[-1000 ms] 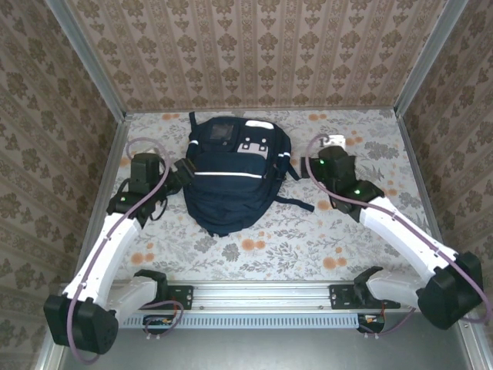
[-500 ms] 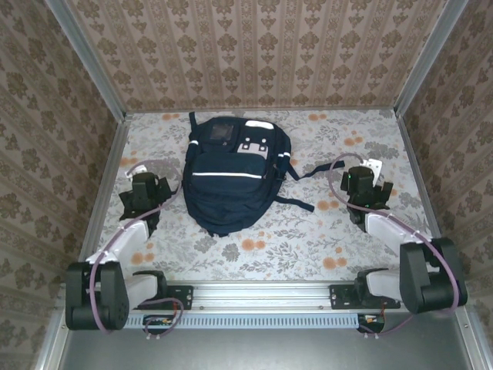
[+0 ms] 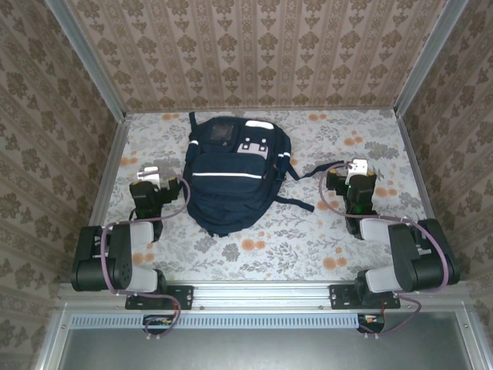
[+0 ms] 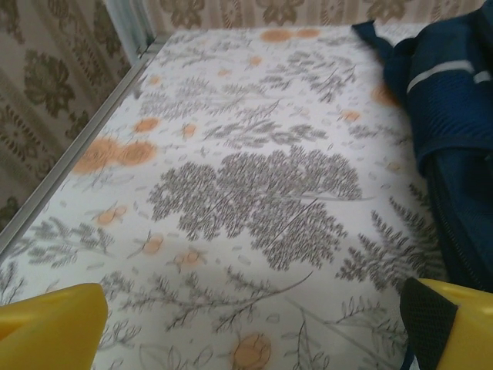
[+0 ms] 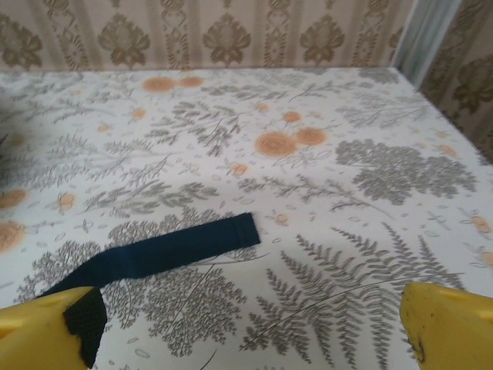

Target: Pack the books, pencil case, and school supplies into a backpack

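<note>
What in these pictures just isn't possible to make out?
- Backpack contents: top view, its own fabric covers them.
- Backpack's far side: left wrist view, cut off by the right edge.
- Strap near end: right wrist view, behind the yellow finger.
- Grey patches: top view, too small for detail.

Pairs white link shells with bulky black joint housings on the left arm and right arm, lower corners of the overhead frame. Loops a mauve cable along each. Ends in bright yellow fingers faced with black textured pads.
</note>
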